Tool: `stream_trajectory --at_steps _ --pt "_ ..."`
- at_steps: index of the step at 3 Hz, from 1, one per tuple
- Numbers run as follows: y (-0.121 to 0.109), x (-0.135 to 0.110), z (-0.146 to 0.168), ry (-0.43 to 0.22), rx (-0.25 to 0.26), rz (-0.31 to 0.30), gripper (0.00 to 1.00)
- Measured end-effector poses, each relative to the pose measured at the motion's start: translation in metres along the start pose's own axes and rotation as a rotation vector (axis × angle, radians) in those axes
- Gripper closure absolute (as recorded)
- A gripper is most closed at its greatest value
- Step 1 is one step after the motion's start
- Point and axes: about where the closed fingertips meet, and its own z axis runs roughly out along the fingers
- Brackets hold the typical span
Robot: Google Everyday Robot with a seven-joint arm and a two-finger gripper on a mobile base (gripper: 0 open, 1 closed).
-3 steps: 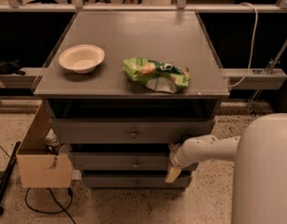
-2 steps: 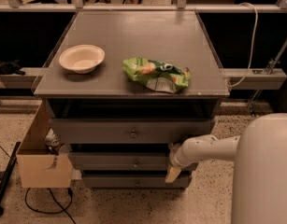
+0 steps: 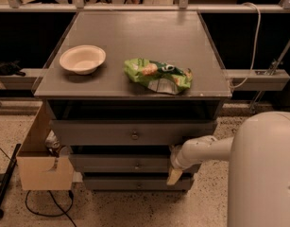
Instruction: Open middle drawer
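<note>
The arm's near part has moved slightly left since the earlier frame; the gripper holds nearly the same place. We see the white tubular arm (image 3: 201,150) reach from 3 o'clock toward 9 o'clock, ending in the gripper (image 3: 174,173) at the right end of the wide grey middle drawer (image 3: 116,163), whose small round knob sits mid-front. We cannot tell the gripper's state. A white round bowl (image 3: 82,59) lies at 9 o'clock of the green crumpled snack bag (image 3: 157,74).
</note>
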Motion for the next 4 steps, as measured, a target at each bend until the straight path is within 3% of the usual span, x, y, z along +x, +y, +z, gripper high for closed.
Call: stream_trajectory --at_steps 1,4 --pt "0.0 0.0 0.0 0.0 0.0 0.0 0.18" --pt "0.0001 -0.0034 -0.0005 0.001 -0.005 -0.006 0.89"
